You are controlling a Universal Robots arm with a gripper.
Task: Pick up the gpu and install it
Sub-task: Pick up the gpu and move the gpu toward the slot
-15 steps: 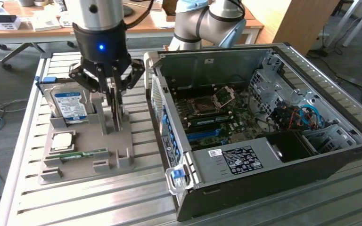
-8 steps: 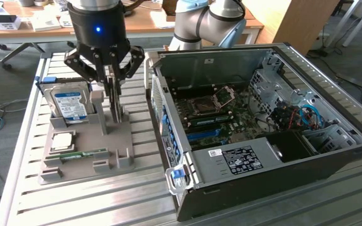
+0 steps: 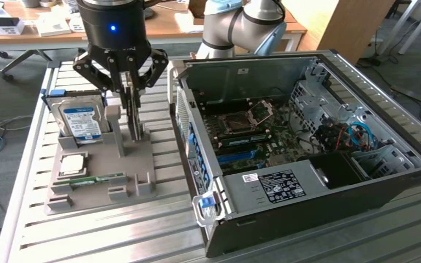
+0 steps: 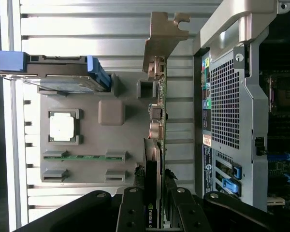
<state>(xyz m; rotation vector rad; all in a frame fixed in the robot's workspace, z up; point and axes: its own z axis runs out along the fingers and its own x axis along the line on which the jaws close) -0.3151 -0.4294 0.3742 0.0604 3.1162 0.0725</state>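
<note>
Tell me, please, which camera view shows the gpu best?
The wrist view: the gpu shows its whole length edge-on, from its silvery bracket to the gripper. In the exterior view it stands upright in the grey holder, a thin edge partly hidden by the gripper.

Table: slatted metal bench (image 3: 108, 233).
Exterior view's left: grey parts holder (image 3: 134, 164).
Exterior view's right: open computer case (image 3: 306, 211) alongside.

Parts holder (image 3: 134, 160) sits on the table (image 3: 86, 235), w/ the pc case (image 3: 306, 192) just beside it on the exterior view's right. On the holder: hdd (image 3: 79, 121) standing at its far end, cpu (image 3: 74, 163) flat mid-holder, ram stick (image 3: 94, 179) near its front edge, gpu (image 4: 154, 126) upright on its case-side edge.
</note>
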